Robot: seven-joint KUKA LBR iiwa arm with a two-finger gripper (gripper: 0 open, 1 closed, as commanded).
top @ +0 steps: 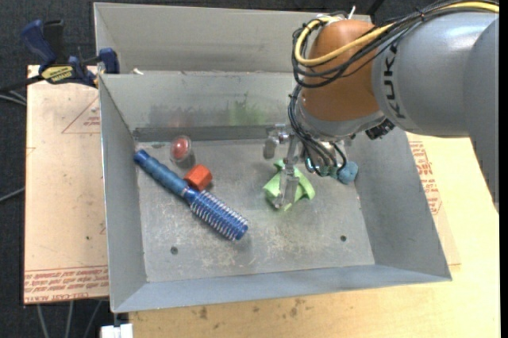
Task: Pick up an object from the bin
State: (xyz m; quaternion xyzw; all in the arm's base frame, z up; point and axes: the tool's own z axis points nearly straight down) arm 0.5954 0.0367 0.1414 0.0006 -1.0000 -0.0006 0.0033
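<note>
Pale green, a small folded soft-looking plastic thing point(277, 188) lies on the floor of the grey metal bin point(238, 257), right of centre. The two-finger gripper point(290, 197) stands directly over it. Its tip is down at the level of the green piece and seems to touch it or press into its middle, with green showing on either side of the metal. Whether the claw is spread, pressed together or already pinching the piece I cannot tell, because the wrist and its cables crowd the view from above.

Just beside the gripper on the right lies a small light-blue lump point(348, 173), apart from the green thing. Well to the left are a long blue plastic hairbrush with a bristled head point(194, 201), a small orange-red block point(198, 177) touching its handle, and a red rounded object point(182, 147) near the back wall.

By my judgement the step in hand is the grasp itself, with the descent apparently finished and the lift not yet begun. The next move calls for a firm closing on the green piece and then a straight rise. The piece looks light and springy, so it may slip or fold out of a loose hold. The blue lump must be left where it is.
</note>
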